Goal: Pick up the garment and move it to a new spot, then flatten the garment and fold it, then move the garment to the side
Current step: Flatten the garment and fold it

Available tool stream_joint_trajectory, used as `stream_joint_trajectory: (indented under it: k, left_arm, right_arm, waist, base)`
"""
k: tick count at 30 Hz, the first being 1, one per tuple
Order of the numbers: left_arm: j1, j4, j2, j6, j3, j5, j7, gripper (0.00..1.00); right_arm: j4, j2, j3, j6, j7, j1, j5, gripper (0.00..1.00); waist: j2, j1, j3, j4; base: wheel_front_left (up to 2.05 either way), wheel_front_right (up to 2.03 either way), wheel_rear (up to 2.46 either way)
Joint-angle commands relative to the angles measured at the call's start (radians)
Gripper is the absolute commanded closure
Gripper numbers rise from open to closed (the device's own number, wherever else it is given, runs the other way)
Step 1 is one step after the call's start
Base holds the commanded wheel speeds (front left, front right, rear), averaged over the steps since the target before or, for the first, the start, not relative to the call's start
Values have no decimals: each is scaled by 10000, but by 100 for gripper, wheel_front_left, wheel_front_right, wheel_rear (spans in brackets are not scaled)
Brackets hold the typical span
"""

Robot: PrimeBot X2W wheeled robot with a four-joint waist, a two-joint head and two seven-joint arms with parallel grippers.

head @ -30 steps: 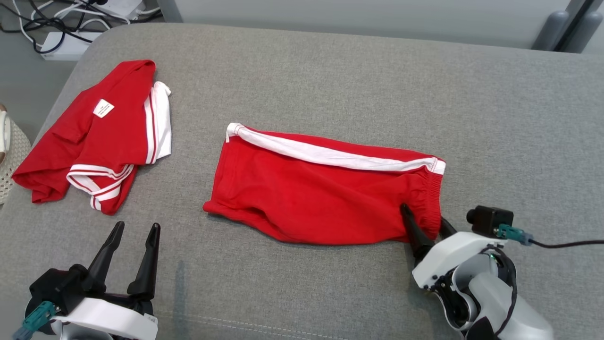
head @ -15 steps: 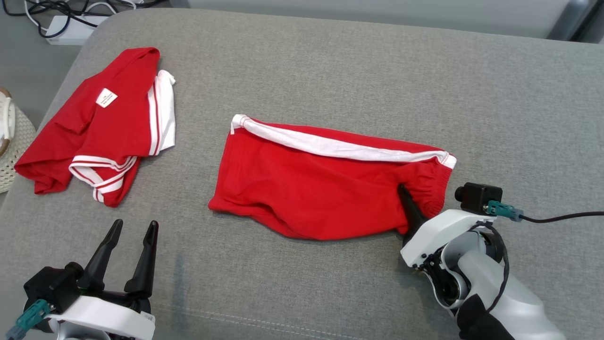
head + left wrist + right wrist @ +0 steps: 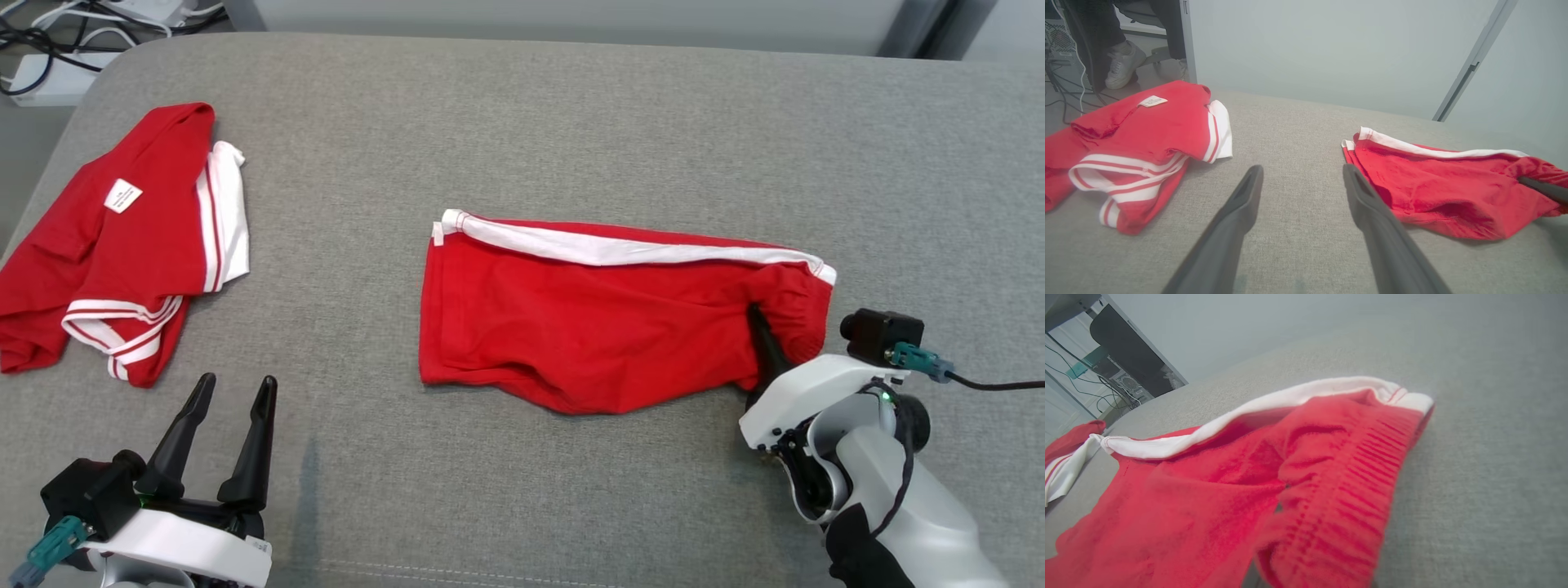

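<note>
Head view: red shorts point(image 3: 604, 327) lie in the middle of a grey surface point(image 3: 571, 122), with a red shirt point(image 3: 122, 245) well apart on the left. The right pincer point(image 3: 763, 335) grasps the shorts' waistband end. The left pincer point(image 3: 237, 384) rests released near the front edge.

Left wrist view: its fingers are spread, with the shorts to their right.

Right wrist view: the waistband cloth is bunched close, apparently pinched.

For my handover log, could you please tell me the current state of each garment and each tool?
Red shorts: folded in half, laid out, waistband end pinched.
Red shirt: loosely folded, rumpled, lying apart at the left, untouched.
Left tool: open, holding nothing.
Right tool: shut on the shorts' waistband.
</note>
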Motion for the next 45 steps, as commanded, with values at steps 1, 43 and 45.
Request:
stream_joint_trajectory:
  k: [1, 43, 45]
  left_arm:
    - [-167, -232, 252, -71, 348, -40, -103, 0]
    - [-530, 68, -13, -71, -115, -105, -103, 0]
    - [-507, -31, -9, -71, -39, -33, -103, 0]
  right_arm:
    - [-408, 105, 69, 42, -60, -101, -468, 100]
    - [-2096, 105, 3630, 42, 739, -1511, 872, 0]
    - [-1969, 105, 3457, 42, 618, -1391, 827, 0]
  waist:
    - [-1, 0, -11, -82]
    - [-1, 0, -206, 713]
    - [-1, 0, -256, 489]
  base:
    - [0, 0, 0]
    - [0, 0, 0]
    - [0, 0, 0]
